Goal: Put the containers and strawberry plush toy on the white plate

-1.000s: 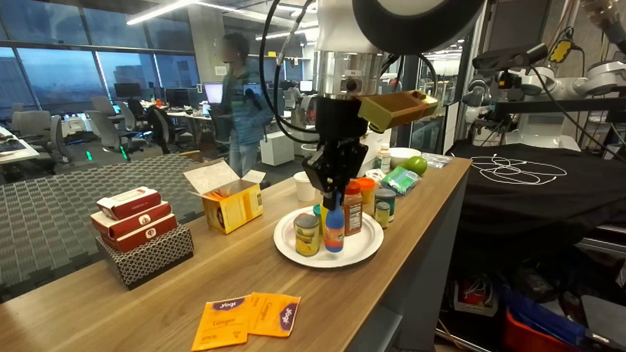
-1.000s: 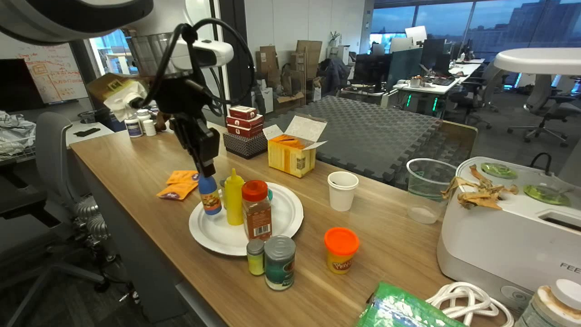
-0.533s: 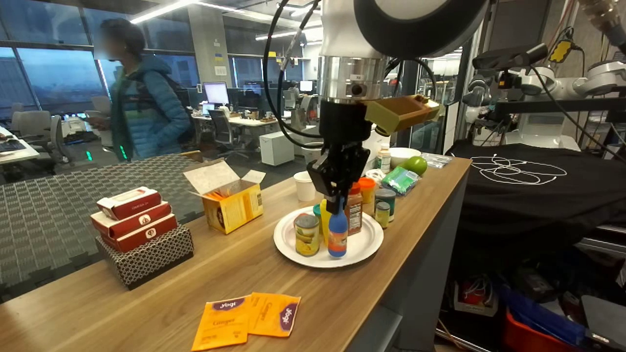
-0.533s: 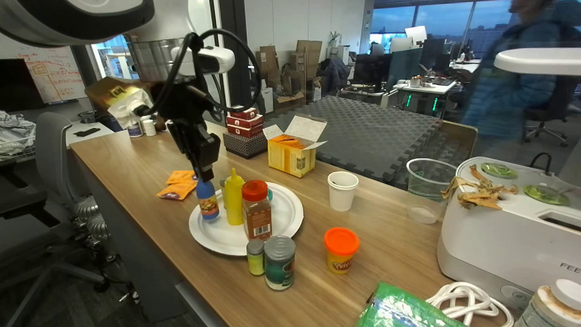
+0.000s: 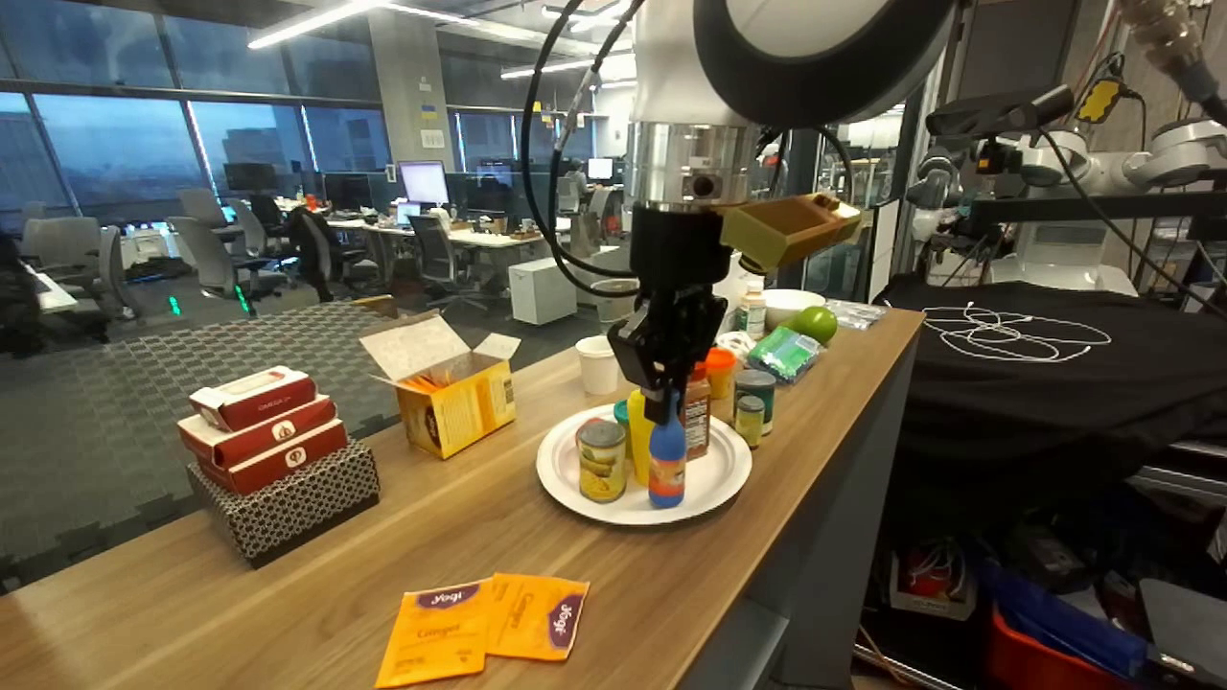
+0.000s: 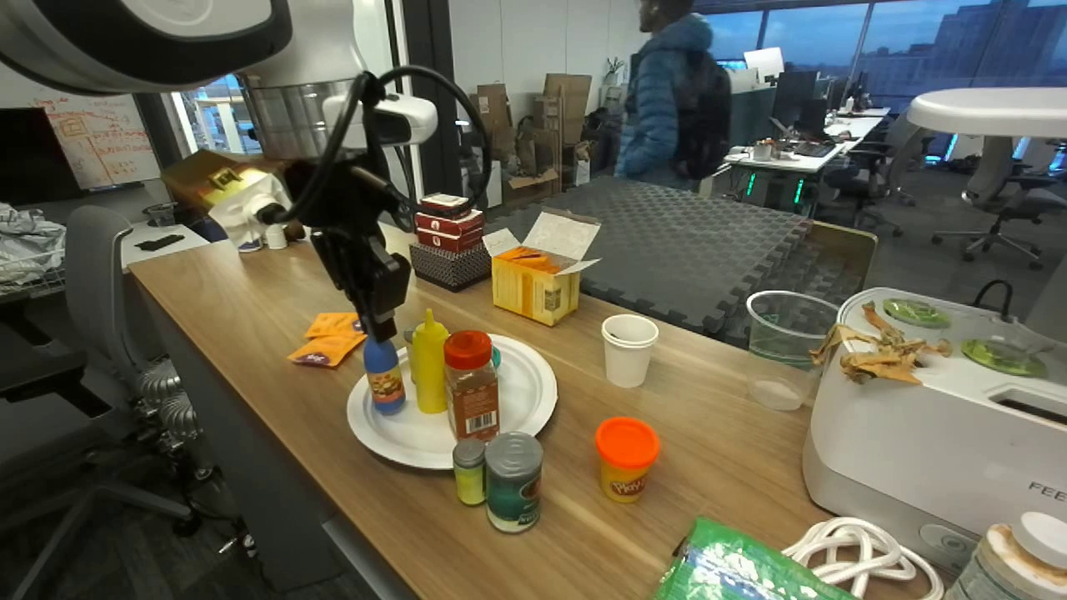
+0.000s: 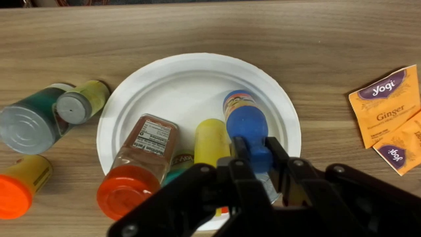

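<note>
In the wrist view, a flat orange sachet (image 7: 383, 113) reads "yogi" in white on purple, "Ginger" below; the neighbouring sachet (image 7: 404, 146) also says "yogi". "Nutrition Facts" stands upside down on the red-capped spice bottle (image 7: 153, 136). In an exterior view, "OMEGA" marks the topmost red-and-white box (image 5: 254, 398). In an exterior view, "Play" shows on the orange-lidded jar (image 6: 627, 458), "FEE", cut short, on the white appliance (image 6: 934, 450).
</note>
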`<state>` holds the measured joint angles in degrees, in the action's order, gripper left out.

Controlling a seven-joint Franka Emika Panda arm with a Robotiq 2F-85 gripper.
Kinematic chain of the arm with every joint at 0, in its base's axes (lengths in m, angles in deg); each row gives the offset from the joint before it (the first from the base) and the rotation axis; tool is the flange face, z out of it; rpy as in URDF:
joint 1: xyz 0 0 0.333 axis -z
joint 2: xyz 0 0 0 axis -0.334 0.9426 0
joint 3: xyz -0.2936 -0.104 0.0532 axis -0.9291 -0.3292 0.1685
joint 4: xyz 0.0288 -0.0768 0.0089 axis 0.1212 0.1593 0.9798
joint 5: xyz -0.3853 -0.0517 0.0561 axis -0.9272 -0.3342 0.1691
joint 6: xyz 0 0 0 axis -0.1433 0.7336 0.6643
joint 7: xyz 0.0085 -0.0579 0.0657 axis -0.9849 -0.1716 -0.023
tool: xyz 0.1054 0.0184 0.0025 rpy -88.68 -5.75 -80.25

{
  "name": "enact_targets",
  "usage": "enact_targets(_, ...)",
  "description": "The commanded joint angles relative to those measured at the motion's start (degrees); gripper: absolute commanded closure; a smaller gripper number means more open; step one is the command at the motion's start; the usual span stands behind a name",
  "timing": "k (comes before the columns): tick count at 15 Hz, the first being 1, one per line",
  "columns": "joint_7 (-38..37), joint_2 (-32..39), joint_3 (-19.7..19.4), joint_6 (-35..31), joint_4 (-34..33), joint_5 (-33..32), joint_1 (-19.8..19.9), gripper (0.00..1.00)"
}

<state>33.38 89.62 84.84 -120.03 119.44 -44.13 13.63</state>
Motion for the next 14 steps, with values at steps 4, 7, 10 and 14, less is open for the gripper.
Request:
enact_targets(4,1.98,0.52,0.54,-1.17,-0.30,0.66,1.13,0.54)
enact_targets(7,2.16,0.61,0.52,-1.14,-0.37,0.64,1.30,0.34)
enact_targets(10,2.22,0.48,0.49,-1.23,-0.34,0.54,1.36,0.12)
enact_targets(14,1.78,-0.35,0.38,-1.16,-0.16,0.24,1.35,0.00)
